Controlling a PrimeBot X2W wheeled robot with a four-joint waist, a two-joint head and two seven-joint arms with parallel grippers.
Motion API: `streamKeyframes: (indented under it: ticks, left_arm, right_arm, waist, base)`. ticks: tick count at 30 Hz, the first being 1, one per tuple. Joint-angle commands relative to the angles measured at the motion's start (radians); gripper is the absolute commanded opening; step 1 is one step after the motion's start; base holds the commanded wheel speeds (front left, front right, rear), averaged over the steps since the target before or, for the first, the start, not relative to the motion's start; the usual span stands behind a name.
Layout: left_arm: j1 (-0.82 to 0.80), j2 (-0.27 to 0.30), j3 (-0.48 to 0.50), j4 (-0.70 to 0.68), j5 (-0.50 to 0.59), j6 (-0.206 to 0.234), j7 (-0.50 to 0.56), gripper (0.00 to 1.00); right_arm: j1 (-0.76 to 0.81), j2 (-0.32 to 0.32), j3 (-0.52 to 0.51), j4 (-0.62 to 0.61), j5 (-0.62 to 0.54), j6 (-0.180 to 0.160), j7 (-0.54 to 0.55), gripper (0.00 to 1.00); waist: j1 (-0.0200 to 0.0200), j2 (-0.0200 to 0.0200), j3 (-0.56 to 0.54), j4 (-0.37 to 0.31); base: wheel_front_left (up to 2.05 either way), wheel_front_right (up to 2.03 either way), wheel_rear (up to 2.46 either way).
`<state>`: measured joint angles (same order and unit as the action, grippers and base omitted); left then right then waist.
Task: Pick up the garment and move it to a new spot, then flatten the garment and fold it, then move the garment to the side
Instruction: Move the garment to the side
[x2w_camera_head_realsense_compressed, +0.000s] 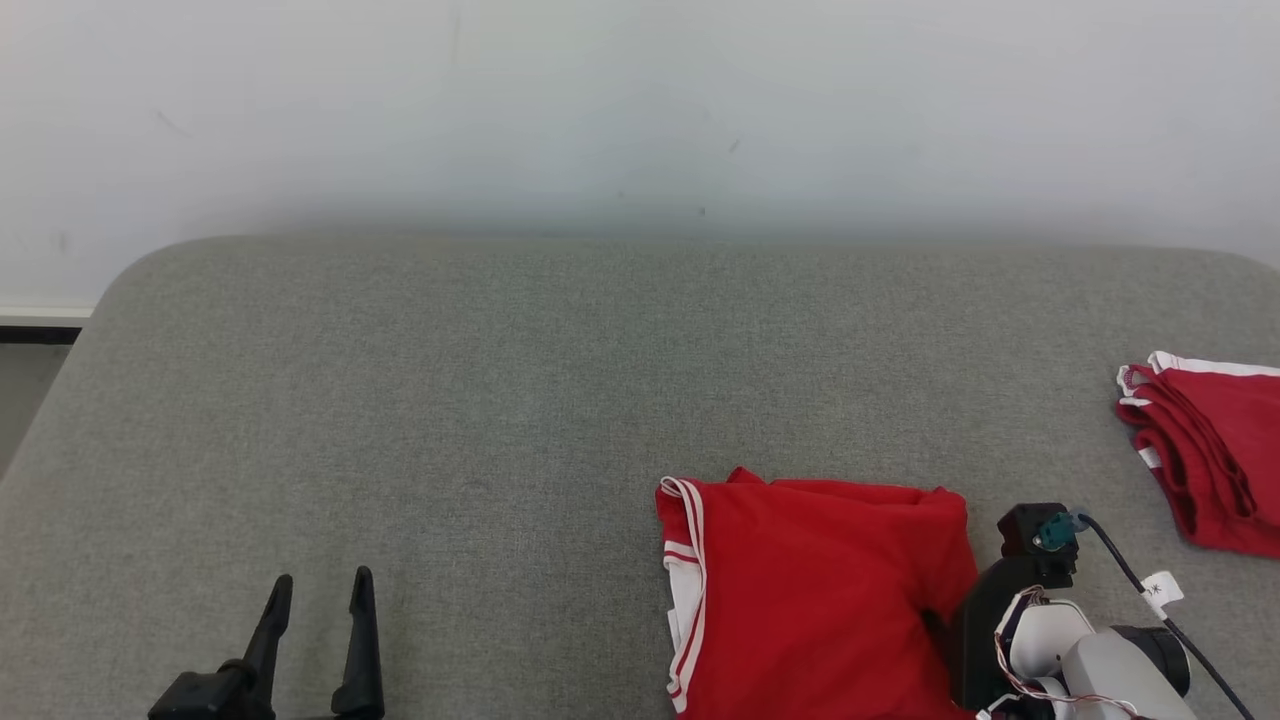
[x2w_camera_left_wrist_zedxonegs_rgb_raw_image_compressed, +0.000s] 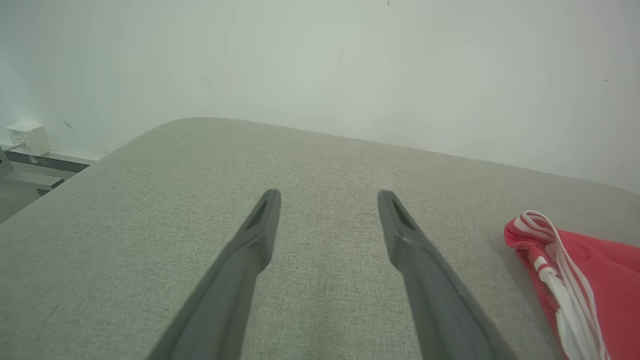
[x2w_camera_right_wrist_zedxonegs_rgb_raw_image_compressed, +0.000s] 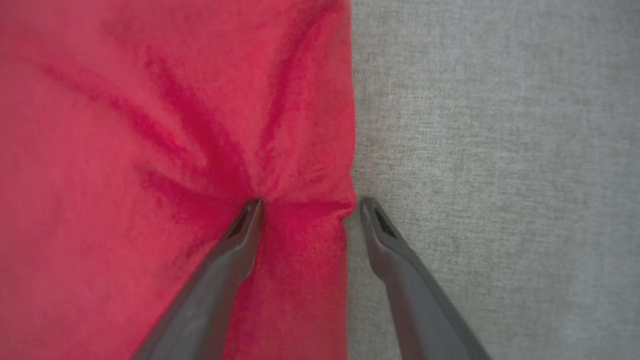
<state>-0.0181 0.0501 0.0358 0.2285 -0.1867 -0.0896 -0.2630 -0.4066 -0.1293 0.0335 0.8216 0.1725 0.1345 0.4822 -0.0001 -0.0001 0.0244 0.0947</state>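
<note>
A folded red garment with white striped trim (x2w_camera_head_realsense_compressed: 810, 590) lies on a grey fabric-covered table (x2w_camera_head_realsense_compressed: 500, 400), at five o'clock in the head view. The right tool (x2w_camera_right_wrist_zedxonegs_rgb_raw_image_compressed: 311, 202) stands wide across the garment's edge, one finger dimpling the red cloth and the other on bare grey. At seven o'clock the left tool (x2w_camera_left_wrist_zedxonegs_rgb_raw_image_compressed: 328, 195) is spread wide over bare table. A second red-and-white cloth bundle (x2w_camera_head_realsense_compressed: 1215, 460) sits apart at three o'clock.
</note>
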Motion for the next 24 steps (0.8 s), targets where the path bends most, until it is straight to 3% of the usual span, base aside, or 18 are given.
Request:
streamKeyframes:
  ticks: [1, 2, 3, 7, 14, 20, 24]
  left_arm:
    - [-0.014, 0.001, -0.002, -0.002, -0.001, -0.005, -0.001, 1.00]
    - [-0.016, 0.001, -0.004, -0.002, -0.001, -0.005, -0.001, 1.00]
    - [-0.018, 0.001, -0.006, -0.002, -0.002, -0.004, -0.001, 1.00]
    - [-0.023, 0.001, -0.007, -0.001, -0.008, -0.005, -0.001, 1.00]
    - [-0.039, 0.001, 0.000, -0.020, -0.004, 0.003, -0.001, 1.00]
    - [-0.070, 0.001, 0.011, -0.076, -0.019, 0.019, -0.001, 1.00]
    - [-0.104, 0.001, 0.007, -0.097, -0.017, 0.017, -0.001, 1.00]
  right_arm:
    - [0.042, -0.012, -0.004, 0.050, -0.013, -0.008, 0.036, 1.00]
    - [0.039, -0.011, -0.004, 0.050, -0.014, -0.008, 0.039, 0.57]
    - [0.036, -0.011, 0.003, 0.044, -0.017, -0.008, 0.036, 0.00]
    - [0.008, -0.029, 0.049, 0.007, -0.025, -0.007, 0.023, 0.00]
    - [-0.120, -0.117, 0.204, -0.099, 0.004, -0.006, 0.035, 0.00]
    - [-0.292, -0.209, 0.320, -0.188, 0.087, -0.006, 0.080, 0.00]
    - [-0.399, -0.256, 0.337, -0.203, 0.124, -0.006, 0.111, 0.00]
  waist:
    - [0.0001, 0.0001, 0.008, 0.004]
    - [0.0001, 0.0001, 0.010, 0.005]
    - [0.0001, 0.0001, 0.013, 0.006]
    - [0.0001, 0.0001, 0.022, 0.004]
    - [0.0001, 0.0001, 0.046, -0.026]
    - [0.0001, 0.0001, 0.110, -0.095]
    - [0.0001, 0.0001, 0.156, -0.135]
  base:
    - [0.00, 0.00, 0.00]
    - [0.00, 0.00, 0.00]
    - [0.00, 0.00, 0.00]
    - [0.00, 0.00, 0.00]
    - [0.00, 0.00, 0.00]
    - [0.00, 0.00, 0.00]
    - [0.00, 0.00, 0.00]
